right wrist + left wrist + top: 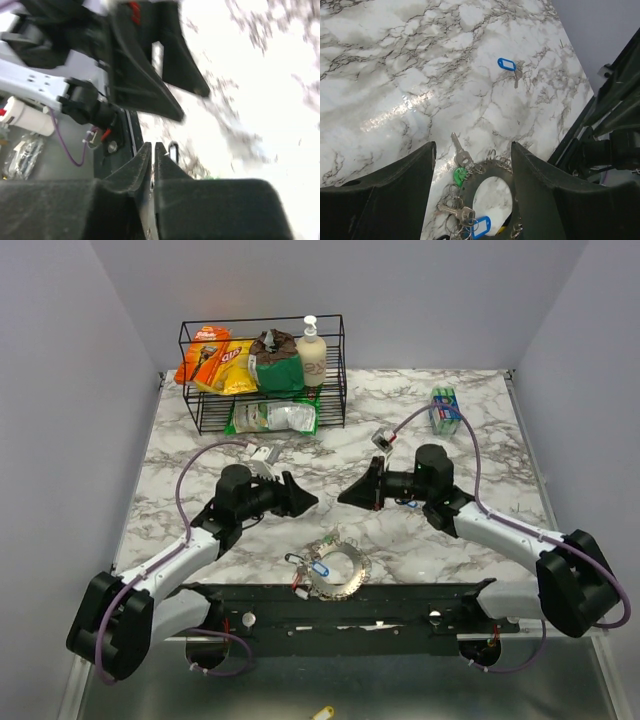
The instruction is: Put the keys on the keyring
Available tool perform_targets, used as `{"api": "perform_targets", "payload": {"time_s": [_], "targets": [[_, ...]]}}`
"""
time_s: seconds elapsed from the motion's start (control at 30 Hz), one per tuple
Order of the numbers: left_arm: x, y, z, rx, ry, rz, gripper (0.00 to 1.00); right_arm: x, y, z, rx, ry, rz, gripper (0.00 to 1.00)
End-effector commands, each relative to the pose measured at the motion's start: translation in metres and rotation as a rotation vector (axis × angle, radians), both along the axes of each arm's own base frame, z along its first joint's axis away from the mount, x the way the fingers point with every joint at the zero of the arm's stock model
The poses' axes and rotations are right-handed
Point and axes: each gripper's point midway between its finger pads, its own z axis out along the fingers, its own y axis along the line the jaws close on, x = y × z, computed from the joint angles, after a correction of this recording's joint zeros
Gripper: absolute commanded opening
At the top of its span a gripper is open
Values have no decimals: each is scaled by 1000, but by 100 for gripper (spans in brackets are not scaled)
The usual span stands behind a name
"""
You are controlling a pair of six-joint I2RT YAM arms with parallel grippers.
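Keyring, silvery wire loop strung with keys on green and blue plastic tags, flat on table at 5 o'clock of left gripper, jaws wide, empty; at 7 o'clock of right gripper, jaws narrow slit, empty. Loose blue-tagged key apart. Glossy white grey-veined marble, plain grey walls.

L tool & R tool point at each other, tips apart. L fingers wide, empty; R nearly closed, thin slit.
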Motion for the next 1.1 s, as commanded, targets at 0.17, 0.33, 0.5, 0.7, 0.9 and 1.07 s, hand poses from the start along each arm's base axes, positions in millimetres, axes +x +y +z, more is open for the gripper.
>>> {"api": "perform_targets", "payload": {"time_s": [0.17, 0.33, 0.5, 0.7, 0.9, 1.07], "targets": [[-9, 30, 25, -12, -147, 134, 74, -4, -41, -59, -135, 26, -228, 45], [-22, 46, 41, -44, -202, 191, 77, -14, -63, -61, -179, 14, -303, 65], [-34, 45, 43, -76, -185, 165, 76, -27, -83, -54, -161, -18, -369, 85], [-42, 47, 38, -9, -146, 137, 77, -34, -95, -53, -185, -1, -412, 94], [-33, 40, 26, 53, -112, 94, 78, -31, -96, -78, -308, 50, -390, 94], [-6, 27, 21, 41, -120, 99, 78, -17, -91, -102, -402, 93, -383, 94]]}}
